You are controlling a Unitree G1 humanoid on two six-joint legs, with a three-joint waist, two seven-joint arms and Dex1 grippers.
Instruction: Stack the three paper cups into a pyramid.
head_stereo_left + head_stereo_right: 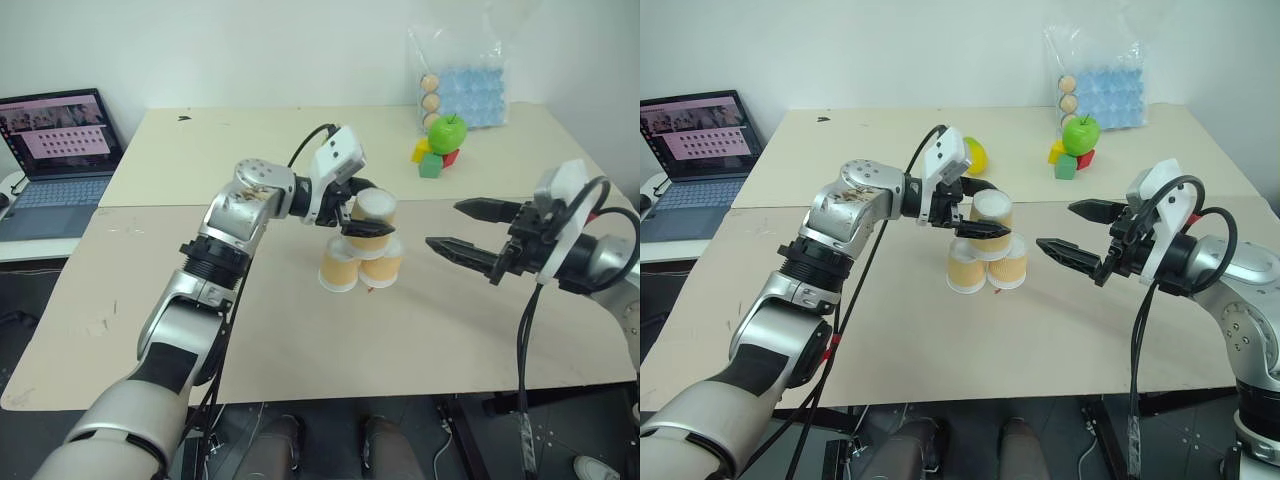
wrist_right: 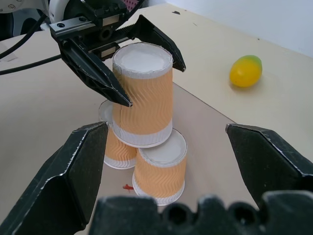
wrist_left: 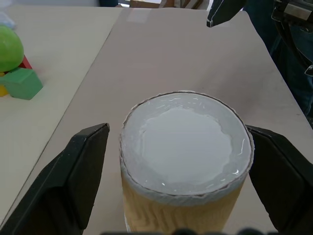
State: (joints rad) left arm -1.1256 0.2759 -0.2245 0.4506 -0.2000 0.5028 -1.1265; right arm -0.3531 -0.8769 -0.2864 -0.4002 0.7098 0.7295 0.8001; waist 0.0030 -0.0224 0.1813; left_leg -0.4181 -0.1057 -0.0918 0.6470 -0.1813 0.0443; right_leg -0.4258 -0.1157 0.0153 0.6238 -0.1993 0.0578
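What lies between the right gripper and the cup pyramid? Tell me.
Only bare table: the open right gripper stands clear of the pyramid, shown in both eye views.

A pale beige flat tabletop (image 1: 1060, 340) is carrying everything, with a second beige table (image 1: 880, 140) butting against its far edge. Two upside-down orange-tan ribbed paper cups (image 1: 985, 270) are standing side by side and touching near the middle of the front tabletop. On the far table, a yellow-green mango (image 1: 977, 154) is lying, and small coloured wooden blocks (image 1: 1068, 160) are sitting under a green apple, near a clear plastic bag (image 1: 1108, 70). An open grey laptop (image 1: 695, 150) is sitting on a separate surface to the left.
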